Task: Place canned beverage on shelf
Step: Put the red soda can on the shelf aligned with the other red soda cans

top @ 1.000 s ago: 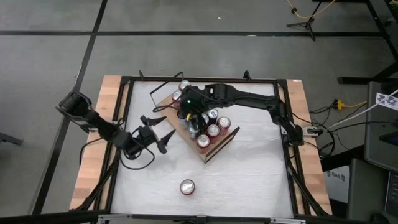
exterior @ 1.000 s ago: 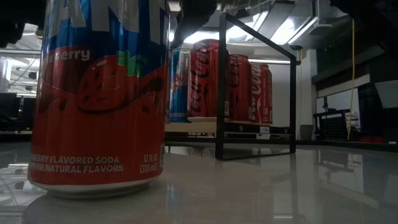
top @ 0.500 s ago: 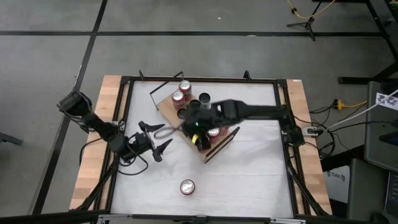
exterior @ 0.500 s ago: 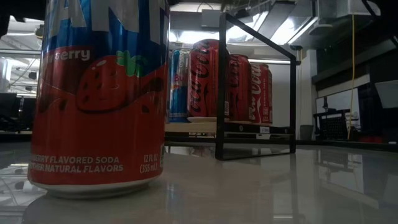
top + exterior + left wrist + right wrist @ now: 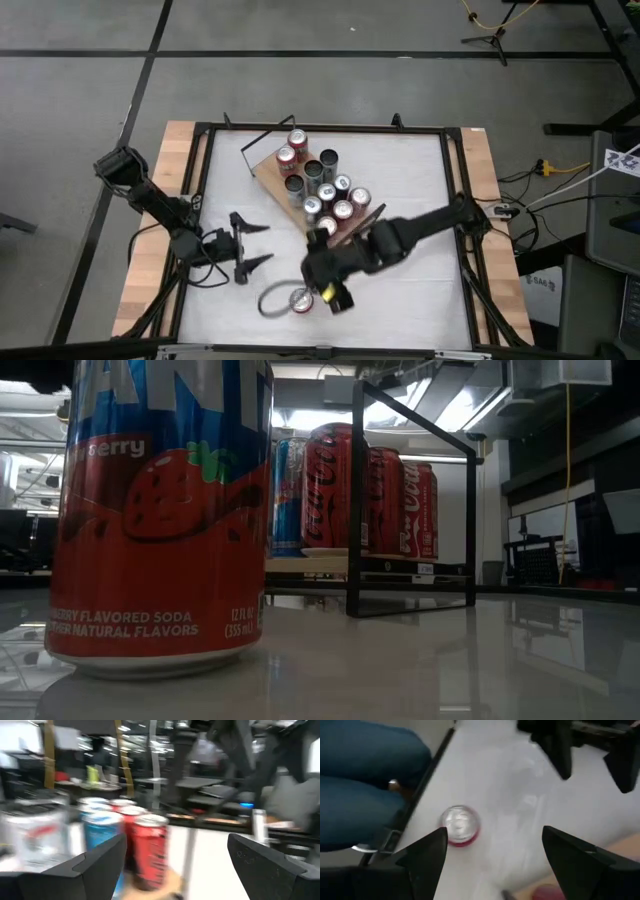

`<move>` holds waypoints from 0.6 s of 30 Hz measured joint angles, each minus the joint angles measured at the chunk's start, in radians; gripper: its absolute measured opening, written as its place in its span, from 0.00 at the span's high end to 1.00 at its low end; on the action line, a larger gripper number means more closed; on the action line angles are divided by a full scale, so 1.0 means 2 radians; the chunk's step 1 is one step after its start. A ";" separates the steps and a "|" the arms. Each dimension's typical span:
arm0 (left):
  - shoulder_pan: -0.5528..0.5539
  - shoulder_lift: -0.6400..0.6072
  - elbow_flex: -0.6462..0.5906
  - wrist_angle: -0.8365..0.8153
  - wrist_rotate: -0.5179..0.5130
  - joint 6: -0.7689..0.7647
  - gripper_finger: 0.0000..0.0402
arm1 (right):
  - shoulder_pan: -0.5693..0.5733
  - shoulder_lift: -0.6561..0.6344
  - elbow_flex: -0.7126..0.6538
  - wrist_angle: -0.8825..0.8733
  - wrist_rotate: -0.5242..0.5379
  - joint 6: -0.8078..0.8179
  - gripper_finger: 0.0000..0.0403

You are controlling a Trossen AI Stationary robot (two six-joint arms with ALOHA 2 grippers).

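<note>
A red strawberry-soda can (image 5: pixel 300 300) stands upright on its base on the white tabletop near the front edge; it fills the left of the low view (image 5: pixel 160 520). The shelf, a wooden board (image 5: pixel 268 170) with black wire rails, lies at mid-table and carries several upright cans (image 5: pixel 340 490). My right gripper (image 5: pixel 322 285) hangs open above the table just beside the lone can (image 5: pixel 460 825), touching nothing. My left gripper (image 5: pixel 252 245) stands open at the table's left, level, pointing toward the shelf's cans (image 5: pixel 147 850).
A person's blue-clad legs (image 5: pixel 365 780) show beyond the table's near edge. The black table frame (image 5: pixel 200 200) runs round the white top, with wooden strips outside it. White surface lies bare right of the lone can.
My right gripper has swung from over the shelf's cans toward the table's near edge and now hangs by the lone can. My left gripper has drifted toward the near edge and turned. The cans have stayed put.
</note>
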 joint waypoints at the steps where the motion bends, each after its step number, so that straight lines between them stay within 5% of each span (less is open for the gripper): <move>1: -0.003 0.000 0.000 -0.007 0.014 -0.018 0.15 | 0.007 0.001 0.000 -0.002 0.000 0.002 0.21; 10: -0.014 0.000 0.000 -0.079 0.140 -0.124 0.15 | 0.058 0.012 -0.045 -0.002 0.029 0.074 0.21; 18: -0.014 0.000 0.000 -0.104 0.149 -0.138 0.15 | 0.071 0.013 -0.127 0.022 0.081 0.161 0.21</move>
